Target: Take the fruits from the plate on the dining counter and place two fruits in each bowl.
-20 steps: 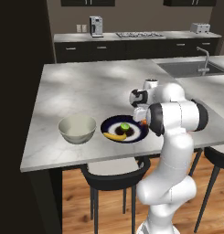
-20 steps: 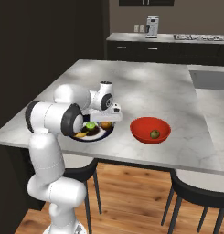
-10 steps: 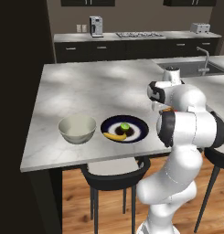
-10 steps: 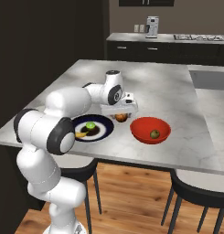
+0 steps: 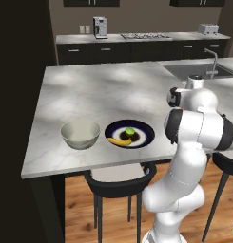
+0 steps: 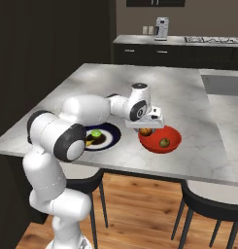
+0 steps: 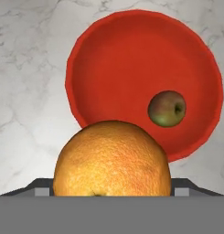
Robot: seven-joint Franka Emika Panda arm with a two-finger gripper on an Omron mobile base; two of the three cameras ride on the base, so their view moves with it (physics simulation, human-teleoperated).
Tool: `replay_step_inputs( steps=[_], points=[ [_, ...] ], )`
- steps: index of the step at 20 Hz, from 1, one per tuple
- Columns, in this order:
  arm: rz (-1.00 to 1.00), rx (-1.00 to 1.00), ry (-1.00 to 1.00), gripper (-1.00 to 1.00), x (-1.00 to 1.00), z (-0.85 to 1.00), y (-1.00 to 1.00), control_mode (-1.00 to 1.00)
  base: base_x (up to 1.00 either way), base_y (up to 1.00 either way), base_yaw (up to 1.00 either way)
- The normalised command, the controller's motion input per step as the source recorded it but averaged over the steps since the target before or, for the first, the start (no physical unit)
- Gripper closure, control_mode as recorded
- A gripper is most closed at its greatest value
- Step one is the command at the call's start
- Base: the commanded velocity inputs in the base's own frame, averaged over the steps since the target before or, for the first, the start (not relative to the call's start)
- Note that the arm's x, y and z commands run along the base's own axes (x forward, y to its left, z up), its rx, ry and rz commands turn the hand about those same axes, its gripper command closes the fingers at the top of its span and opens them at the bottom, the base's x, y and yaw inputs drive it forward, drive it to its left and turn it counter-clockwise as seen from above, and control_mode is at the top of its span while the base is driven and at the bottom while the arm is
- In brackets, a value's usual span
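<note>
Arm swung rightward; orange (image 7: 112,157) in fingers (image 6: 147,129) above red bowl (image 7: 131,55)

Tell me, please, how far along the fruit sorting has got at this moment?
Done: one greenish apple lies in the red bowl. In hand: the hand holds the orange at that bowl's near rim. Left: the banana and the green fruit sit on the plate, and the pale bowl looks empty.
</note>
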Motion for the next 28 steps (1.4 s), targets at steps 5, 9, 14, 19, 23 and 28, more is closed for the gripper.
replay_step_inputs(
  steps=[5,9,14,19,23,28],
  points=[
    [0.00,0.24,0.01,1.00,0.38,-0.23,-0.15,-1.00,0.00,0.00,0.00],
    [0.00,0.08,0.05,1.00,0.52,-0.46,-0.25,-1.00,0.00,0.00,0.00],
    [0.00,0.00,0.03,1.00,0.45,-0.39,-0.07,-1.00,0.00,0.00,0.00],
    [0.00,0.00,0.02,-1.00,0.05,-0.05,0.00,-1.00,0.00,0.00,0.00],
    [0.00,0.00,0.00,-1.00,0.00,0.00,0.00,-1.00,0.00,0.00,0.00],
    [0.00,0.00,0.00,-1.00,0.00,0.00,0.00,-1.00,0.00,0.00,0.00]
  ],
)
